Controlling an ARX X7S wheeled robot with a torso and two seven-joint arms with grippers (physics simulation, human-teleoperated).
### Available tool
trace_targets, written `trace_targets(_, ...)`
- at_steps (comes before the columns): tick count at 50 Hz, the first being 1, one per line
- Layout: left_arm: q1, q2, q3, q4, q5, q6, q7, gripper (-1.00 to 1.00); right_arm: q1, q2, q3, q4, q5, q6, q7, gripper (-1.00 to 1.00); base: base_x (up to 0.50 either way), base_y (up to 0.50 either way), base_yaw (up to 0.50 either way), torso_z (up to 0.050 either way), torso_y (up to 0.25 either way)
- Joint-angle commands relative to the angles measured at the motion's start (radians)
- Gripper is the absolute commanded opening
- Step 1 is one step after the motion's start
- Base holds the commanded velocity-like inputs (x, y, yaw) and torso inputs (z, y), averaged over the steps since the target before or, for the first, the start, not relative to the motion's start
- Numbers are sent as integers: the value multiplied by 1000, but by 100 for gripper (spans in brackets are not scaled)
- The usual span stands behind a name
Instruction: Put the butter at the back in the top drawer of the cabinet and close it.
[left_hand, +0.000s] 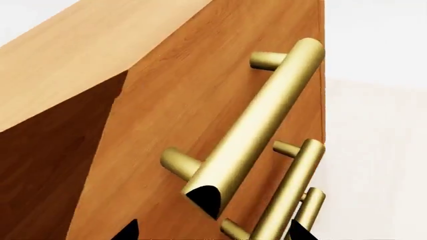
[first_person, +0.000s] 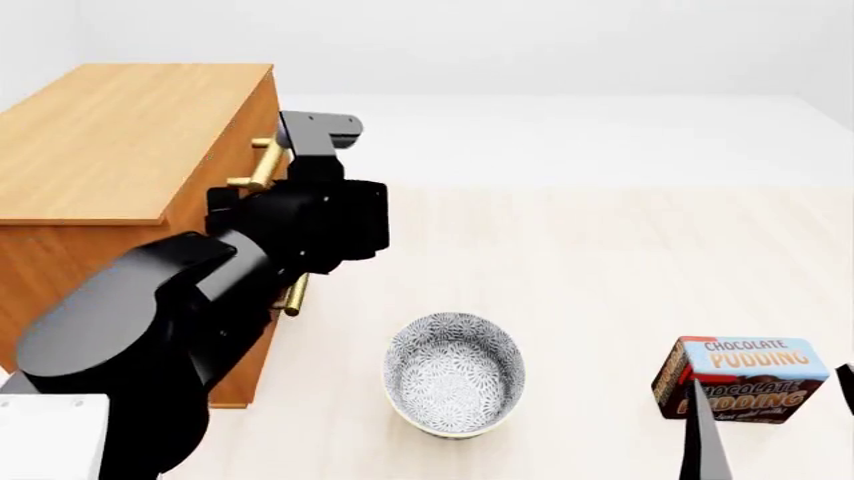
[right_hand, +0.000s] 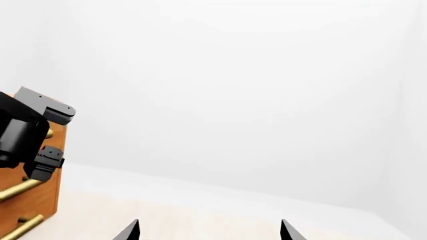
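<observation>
Standing at the left of the head view: the light-brown wooden cabinet (first_person: 120, 140) with a flat top, its three brass bar handles pointing toward the pale floor (first_person: 587, 260). Sitting flush with the fronts under it, so looking shut: the top drawer (left_hand: 193, 90), a plain wooden front with one brass bar handle (left_hand: 267, 120).

Reaching with the black left arm (first_person: 174, 320) up to this front. Holding the left gripper (left_hand: 213, 234) wide open just before the top handle, its two dark fingertips well apart, the bar running between them, gripping nothing. Not being able to tell whether a fingertip is touching the bar.

Hanging low at the right with the right gripper (right_hand: 208, 231), also spread open and holding nothing, near the brown-and-blue "CHOCOLATE PUDDING" box (first_person: 741, 378). Lying between this box and the cabinet: the round grey patterned bowl (first_person: 454, 375), upright.

Not being able to tell where the butter is; showing in none of the three views.
</observation>
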Motion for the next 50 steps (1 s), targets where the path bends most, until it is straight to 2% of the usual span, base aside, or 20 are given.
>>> trace_targets(1,1,0,45,-101,26,-12,-22,100,7,1,6,-5,10,4,-14,100,13,4,5,0,0)
trace_targets(14,-3,0,56,-132,55,2,-46,100,11,1,12,-8,18,6,-26,100,3,5,6,0,0)
trace_targets(25,-24,-1,34,30,62,-16,-39,100,9,1,11,-14,11,9,-21,100,2,4,5,0,0)
trace_targets(32,-1,-142,-3,383,38,18,-164,100,10,1,12,-15,13,10,-26,100,0,0,0,0,0)
trace_targets(43,19,-293,-22,820,22,75,-287,100,9,1,12,-29,6,23,-25,100,0,0,0,0,0)
trace_targets(45,-27,-323,66,909,-30,154,-289,100,5,1,8,-30,-1,23,-22,100,0,0,0,0,0)
trace_targets(50,-245,-377,425,1195,-169,487,-289,100,-8,1,-5,-30,-29,19,-11,100,0,0,0,0,0)
